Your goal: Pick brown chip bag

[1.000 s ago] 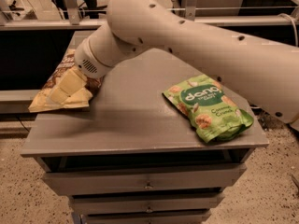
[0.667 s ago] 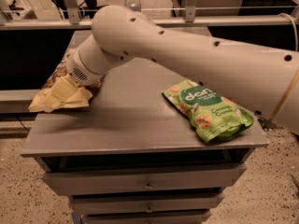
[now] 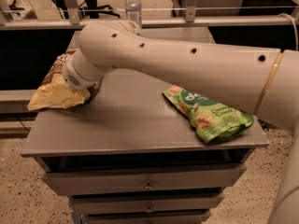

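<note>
The brown chip bag (image 3: 53, 93) lies at the left edge of the grey cabinet top (image 3: 126, 120). Its pale yellow end points toward the front left, and its dark brown middle is mostly covered. My arm reaches across from the right, and its wrist (image 3: 79, 76) sits right on top of the bag's middle. My gripper is at the bag but hidden behind the wrist.
A bright green "dang" pouch (image 3: 210, 115) lies on the right part of the top, near the front right corner. A water bottle (image 3: 133, 6) stands at the back. Drawers (image 3: 145, 183) are below the top, with a railing behind.
My wrist has moved down and to the left, further onto the brown chip bag. The bag and the green pouch have stayed in place.
</note>
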`<state>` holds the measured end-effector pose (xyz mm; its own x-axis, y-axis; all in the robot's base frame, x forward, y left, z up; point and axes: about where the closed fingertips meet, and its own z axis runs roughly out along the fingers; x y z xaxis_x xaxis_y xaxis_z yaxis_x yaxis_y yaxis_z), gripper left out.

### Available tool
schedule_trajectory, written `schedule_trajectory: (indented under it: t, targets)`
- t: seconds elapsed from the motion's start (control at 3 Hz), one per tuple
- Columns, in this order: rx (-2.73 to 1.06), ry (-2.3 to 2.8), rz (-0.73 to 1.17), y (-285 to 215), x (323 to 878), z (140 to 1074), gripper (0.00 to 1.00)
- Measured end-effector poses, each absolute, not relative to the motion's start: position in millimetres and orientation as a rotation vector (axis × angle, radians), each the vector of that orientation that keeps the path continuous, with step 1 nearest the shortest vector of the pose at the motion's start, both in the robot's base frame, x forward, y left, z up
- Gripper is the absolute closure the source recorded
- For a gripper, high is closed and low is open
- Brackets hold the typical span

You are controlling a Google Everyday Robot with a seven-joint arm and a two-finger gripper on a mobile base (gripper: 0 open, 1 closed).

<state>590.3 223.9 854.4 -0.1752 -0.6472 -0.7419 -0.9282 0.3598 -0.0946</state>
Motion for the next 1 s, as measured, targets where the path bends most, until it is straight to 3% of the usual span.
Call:
schedule_trajectory:
  t: [0.67,1.0]
  targets:
    - [-1.346,1.845,0.405,198,597,906,0.88]
    - [-1.312,1.735,0.443,185,595,958,1.0]
